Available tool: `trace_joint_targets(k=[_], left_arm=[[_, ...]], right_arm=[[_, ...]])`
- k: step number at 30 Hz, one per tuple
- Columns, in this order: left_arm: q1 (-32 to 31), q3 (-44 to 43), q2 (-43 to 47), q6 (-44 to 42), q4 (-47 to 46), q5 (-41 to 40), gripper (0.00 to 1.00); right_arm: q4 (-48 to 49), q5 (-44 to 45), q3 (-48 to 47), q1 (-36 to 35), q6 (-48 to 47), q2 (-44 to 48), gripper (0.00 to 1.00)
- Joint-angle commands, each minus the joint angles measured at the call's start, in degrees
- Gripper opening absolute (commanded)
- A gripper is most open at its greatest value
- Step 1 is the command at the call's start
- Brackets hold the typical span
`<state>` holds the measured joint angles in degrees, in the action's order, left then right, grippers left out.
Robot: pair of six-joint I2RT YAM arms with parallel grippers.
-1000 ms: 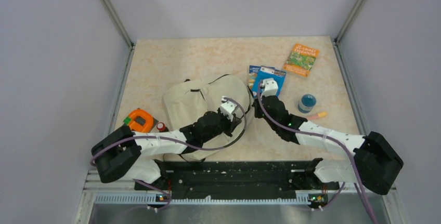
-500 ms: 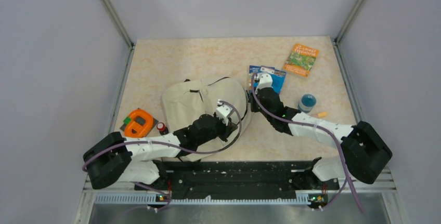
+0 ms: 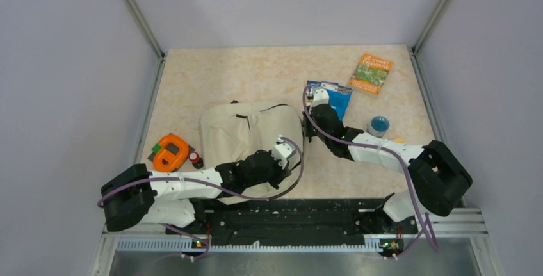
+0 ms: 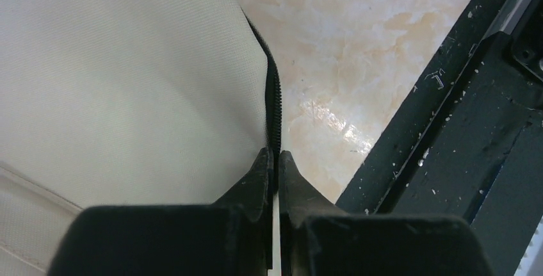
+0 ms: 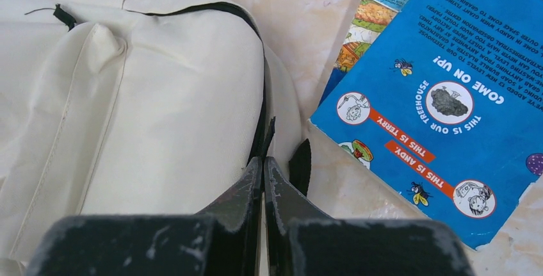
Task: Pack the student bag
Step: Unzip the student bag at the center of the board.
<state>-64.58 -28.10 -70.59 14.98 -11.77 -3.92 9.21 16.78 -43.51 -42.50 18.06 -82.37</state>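
The student bag (image 3: 246, 129) is a cream fabric backpack lying flat left of the table's middle. My left gripper (image 3: 293, 161) is at its near right edge. In the left wrist view it (image 4: 275, 155) is shut on the bag's black zipper edge (image 4: 274, 106), with cream fabric (image 4: 128, 84) to its left. My right gripper (image 3: 307, 127) is at the bag's right side. In the right wrist view it (image 5: 262, 161) is shut on the black zipper (image 5: 264, 129) of the bag (image 5: 147, 97), beside a short black strap loop (image 5: 299, 167).
A blue book (image 3: 333, 97) lies just right of the bag, close to my right gripper (image 5: 442, 97). An orange-green book (image 3: 371, 73), a blue-lidded jar (image 3: 378, 125) and a marker (image 3: 397, 140) lie further right. An orange tape measure (image 3: 170, 151) lies left. The black rail (image 4: 461, 129) runs along the near edge.
My left gripper has moved toward the near side, pulling along the bag's zipper edge. My right gripper has shifted left and a little farther away. The bag's outline has shifted slightly.
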Motion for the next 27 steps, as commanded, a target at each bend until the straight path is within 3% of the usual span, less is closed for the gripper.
trace_joint_targets(k=[1, 2, 4, 5, 8, 12, 16, 27], left_arm=[[-1.1, -2.3, 3.3, 0.1, 3.6, -1.2, 0.02], [-1.1, -2.5, 3.9, 0.1, 3.7, -1.8, 0.10], [-1.2, -3.6, 5.0, 0.1, 3.9, -3.9, 0.40], [-1.2, -4.1, 5.2, 0.1, 3.7, -5.0, 0.49], [-1.3, -5.9, 4.7, 0.4, 1.6, -8.7, 0.63], [-1.2, -10.5, -0.5, 6.9, 0.1, -19.4, 0.70], [-1.2, -16.7, -7.5, 15.4, 5.0, -30.0, 0.74], [-1.1, -22.2, -14.2, 19.4, 10.3, -33.3, 0.77]], right_arm=[[3.0, -1.3, -0.9, 0.8, 0.6, 2.2, 0.00], [3.3, -1.8, -0.3, 0.8, 0.8, 3.0, 0.00], [3.4, -2.6, 0.7, 0.8, 1.0, 4.6, 0.00], [3.2, -2.8, 1.2, 0.8, 1.2, 5.4, 0.00], [2.7, -3.5, 2.1, 0.8, 1.1, 7.2, 0.00], [1.5, -3.1, 2.8, 0.8, -0.1, 8.7, 0.00], [0.2, -2.4, 2.9, 0.8, -0.5, 9.3, 0.00], [0.8, -3.0, 3.9, 0.8, -0.4, 10.4, 0.00]])
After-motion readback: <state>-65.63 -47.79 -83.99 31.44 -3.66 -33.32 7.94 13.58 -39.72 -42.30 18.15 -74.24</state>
